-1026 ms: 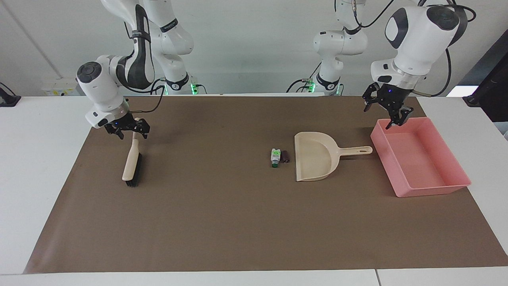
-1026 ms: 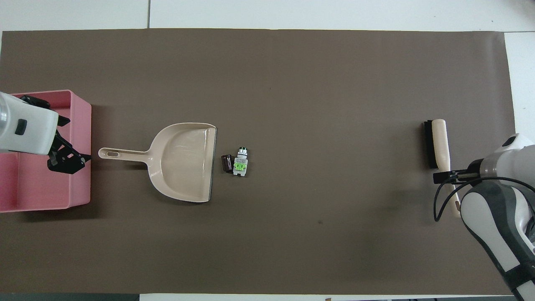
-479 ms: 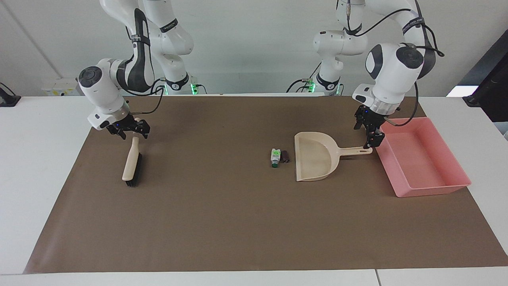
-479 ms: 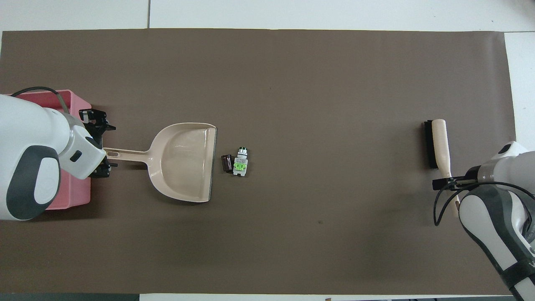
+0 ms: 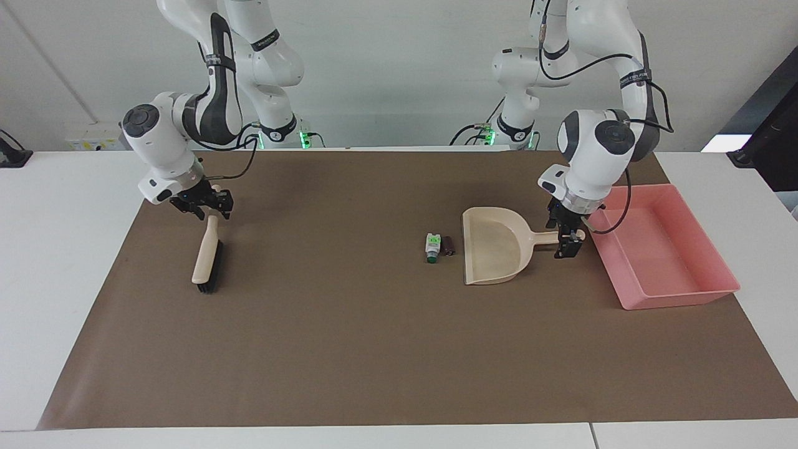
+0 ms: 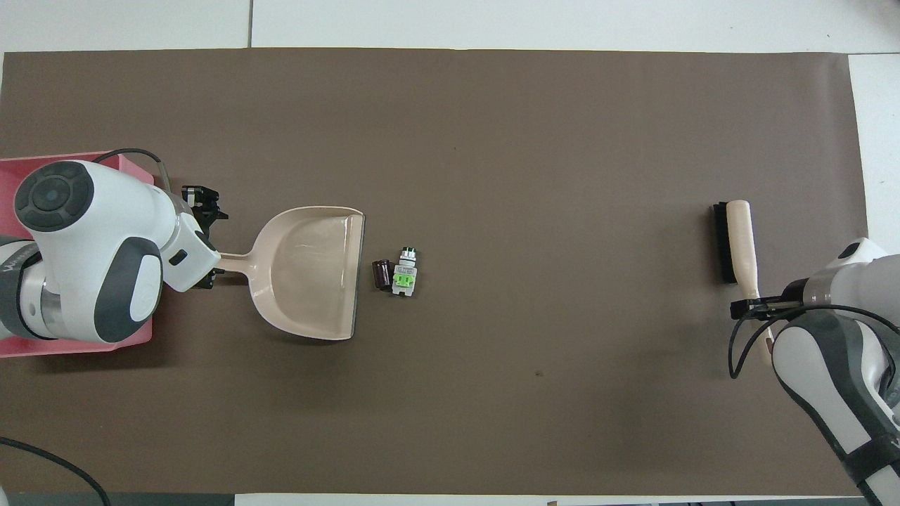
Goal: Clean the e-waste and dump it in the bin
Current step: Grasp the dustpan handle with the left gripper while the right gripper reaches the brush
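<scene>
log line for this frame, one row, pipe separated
left gripper at dustpan handle | right gripper at brush handle | e-waste on mat beside dustpan mouth | bin holds none

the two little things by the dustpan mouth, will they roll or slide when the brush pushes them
The white-and-green block is boxy, so it will probably slide; the dark brown cylinder lies on its side, so it will probably roll. They look small and light, so a fast stroke might scatter them. The dustpan mouth sits close beside them, so a short push should do.
</scene>
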`<state>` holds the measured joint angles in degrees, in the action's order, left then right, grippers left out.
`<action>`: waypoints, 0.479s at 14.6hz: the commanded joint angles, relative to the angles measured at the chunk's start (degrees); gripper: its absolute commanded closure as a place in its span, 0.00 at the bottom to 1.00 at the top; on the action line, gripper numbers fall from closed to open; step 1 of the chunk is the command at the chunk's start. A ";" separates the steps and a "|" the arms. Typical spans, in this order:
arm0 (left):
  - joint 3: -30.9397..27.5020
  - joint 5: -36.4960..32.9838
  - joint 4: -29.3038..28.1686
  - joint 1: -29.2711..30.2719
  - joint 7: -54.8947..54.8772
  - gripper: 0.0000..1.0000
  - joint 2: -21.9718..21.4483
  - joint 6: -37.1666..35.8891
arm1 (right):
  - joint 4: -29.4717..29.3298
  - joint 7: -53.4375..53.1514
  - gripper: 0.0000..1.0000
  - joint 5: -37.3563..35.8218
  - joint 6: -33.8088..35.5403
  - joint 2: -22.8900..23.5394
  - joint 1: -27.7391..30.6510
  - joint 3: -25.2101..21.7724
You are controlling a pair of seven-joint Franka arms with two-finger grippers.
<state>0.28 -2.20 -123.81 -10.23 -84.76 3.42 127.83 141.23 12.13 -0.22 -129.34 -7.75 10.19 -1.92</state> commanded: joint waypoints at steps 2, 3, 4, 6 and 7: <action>-0.80 -0.87 -6.26 -0.58 -0.49 0.07 -3.06 2.77 | 1.15 2.90 0.63 1.45 -0.56 -1.21 1.06 0.60; -0.89 -0.87 -7.58 -0.49 -0.32 0.08 -3.59 3.47 | 0.98 2.72 0.78 1.45 -0.47 -1.13 1.06 0.60; -0.80 -0.96 -9.07 -0.58 -0.32 0.08 -4.11 5.05 | 0.89 2.37 0.94 1.45 -0.38 -1.13 1.06 0.60; -0.80 -0.96 -9.52 -0.67 -0.32 0.09 -4.21 6.91 | 0.45 2.37 1.00 1.45 0.05 -0.95 0.71 0.69; -0.63 -0.96 -9.35 -0.67 -0.32 0.09 -4.21 6.56 | -0.16 2.37 1.00 1.45 0.41 -0.78 0.54 0.60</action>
<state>0.16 -2.35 -130.85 -10.23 -84.76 1.55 132.77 141.19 12.71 -0.14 -129.34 -7.76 10.17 -1.86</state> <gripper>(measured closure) 0.084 0.749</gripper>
